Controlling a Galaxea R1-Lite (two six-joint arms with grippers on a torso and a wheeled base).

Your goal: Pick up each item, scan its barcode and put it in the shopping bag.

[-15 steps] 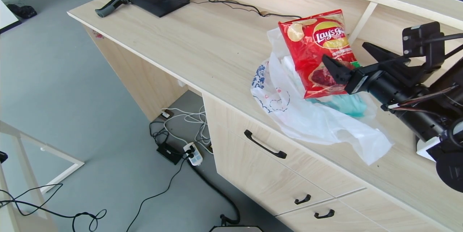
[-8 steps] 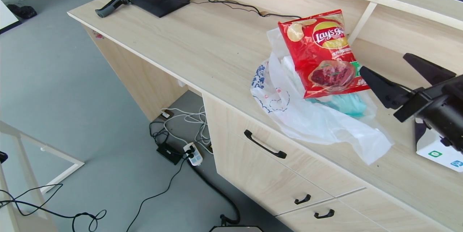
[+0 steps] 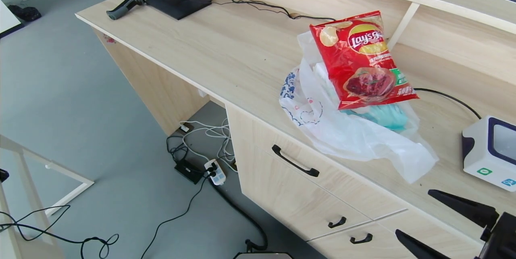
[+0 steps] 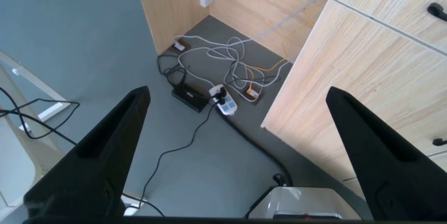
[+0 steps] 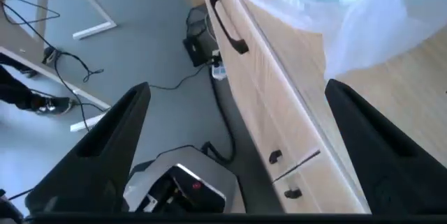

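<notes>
Red glossy crisp packet (image 3: 360,59) lies face-up towards the rear edge of the light wooden desk (image 3: 225,49). It rests on the open mouth of the white translucent plastic shopping bag (image 3: 346,138) and is not fully within it. A teal soft item (image 3: 383,115) sits inside the bag, beneath the packet.

Assessment: bagging appears close to complete. The packet looks released onto the bag and may need seating deeper. Whether its barcode was scanned cannot be established.

Right gripper (image 3: 413,211) hangs off the desk's front edge, before the drawer fronts, jaws spread wide and holding nothing. Left gripper (image 4: 237,91) is over the floor beside the drawer unit, likewise spread wide and empty.

Markings: the packet carries a round logo and lines of script, not transcribed. The bag bears a blue printed motif on its side nearest the desk's front edge. The white box scanner with dark window (image 3: 489,152), at the desk's right end, shows two small icons, green and blue, too small to read.
</notes>
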